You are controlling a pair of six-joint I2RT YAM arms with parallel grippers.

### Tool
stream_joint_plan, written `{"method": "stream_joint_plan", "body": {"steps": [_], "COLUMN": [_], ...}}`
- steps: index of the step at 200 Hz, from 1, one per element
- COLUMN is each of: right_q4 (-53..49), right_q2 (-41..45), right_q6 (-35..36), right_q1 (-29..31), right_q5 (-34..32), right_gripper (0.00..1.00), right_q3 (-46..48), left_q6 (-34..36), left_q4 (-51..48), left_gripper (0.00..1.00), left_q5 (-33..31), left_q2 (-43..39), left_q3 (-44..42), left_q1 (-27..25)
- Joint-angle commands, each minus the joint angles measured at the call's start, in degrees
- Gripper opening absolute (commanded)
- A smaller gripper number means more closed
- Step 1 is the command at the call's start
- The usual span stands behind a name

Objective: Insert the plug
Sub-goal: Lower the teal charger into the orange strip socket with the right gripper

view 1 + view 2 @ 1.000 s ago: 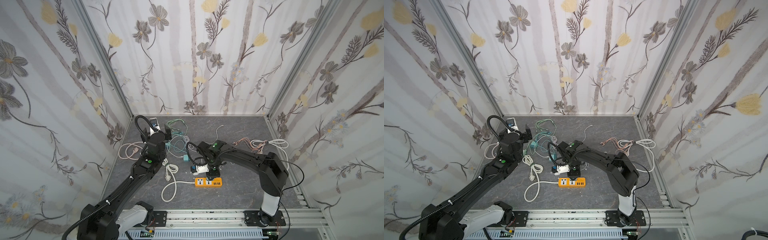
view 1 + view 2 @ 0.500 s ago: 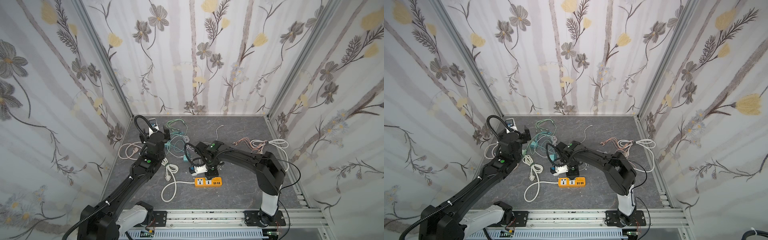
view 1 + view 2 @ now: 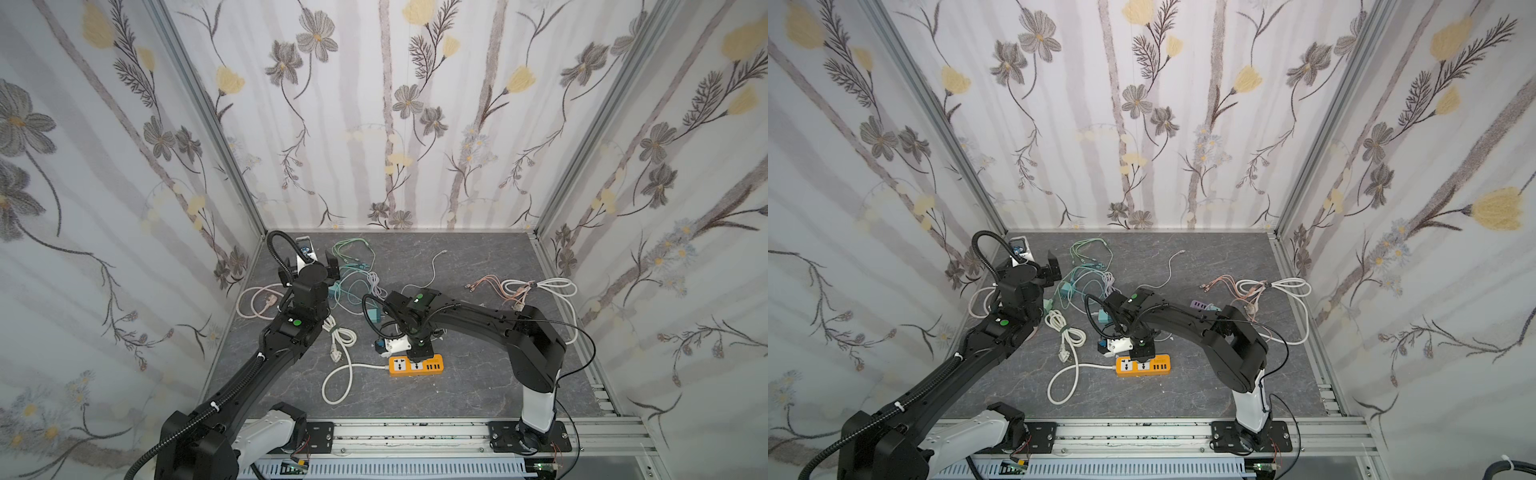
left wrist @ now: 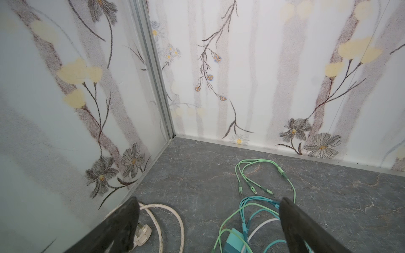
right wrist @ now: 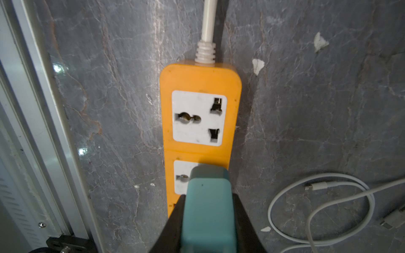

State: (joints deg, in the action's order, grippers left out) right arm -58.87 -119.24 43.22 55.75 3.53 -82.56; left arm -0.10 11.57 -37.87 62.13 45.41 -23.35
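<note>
An orange power strip (image 3: 415, 365) (image 3: 1144, 365) lies on the grey floor near the front rail. In the right wrist view its end socket (image 5: 198, 119) by the white cord is free. My right gripper (image 5: 208, 196) (image 3: 419, 351) is shut on a teal plug (image 5: 208, 201), which it holds directly over the second socket (image 5: 182, 177) and covers most of it. The plug's pins are hidden. My left gripper (image 4: 208, 203) (image 3: 316, 266) stands open at the back left, above loose cables, with nothing between its fingers.
Green and teal charging cables (image 4: 263, 175), a teal charger (image 4: 233, 241) and a white three-pin plug (image 4: 142, 234) lie under the left gripper. A thin white cable (image 5: 317, 197) lies beside the strip, the aluminium rail (image 5: 43, 131) on its other side. Pink cables (image 3: 494, 286) lie back right.
My right gripper has shifted slightly left with the teal plug, staying over the strip. The left arm has not moved.
</note>
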Motion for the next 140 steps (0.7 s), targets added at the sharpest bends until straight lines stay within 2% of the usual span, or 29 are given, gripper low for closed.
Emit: {"method": "stream_joint_plan", "body": {"steps": [1, 86, 140], "right_q4": [1.28, 5.34, 2.91], "right_q2": [-0.99, -0.58, 0.88], "right_q6": [-0.75, -1.30, -3.87], "right_q1": [1.18, 2.52, 2.52], "right_q5": [-0.42, -3.72, -2.11], "right_gripper": [0.00, 0.00, 0.31], "right_q3": [2.20, 5.05, 3.07], "left_q6": [-0.14, -0.74, -1.21], "left_q4": [-0.06, -0.23, -0.94], "left_gripper": [1.00, 1.00, 1.00], "left_q5": [-0.80, 0.38, 0.75], "left_q2": [-0.12, 0.27, 0.97], "left_q3": [0.30, 0.38, 0.82], "left_q1": [0.22, 0.41, 0.41]}}
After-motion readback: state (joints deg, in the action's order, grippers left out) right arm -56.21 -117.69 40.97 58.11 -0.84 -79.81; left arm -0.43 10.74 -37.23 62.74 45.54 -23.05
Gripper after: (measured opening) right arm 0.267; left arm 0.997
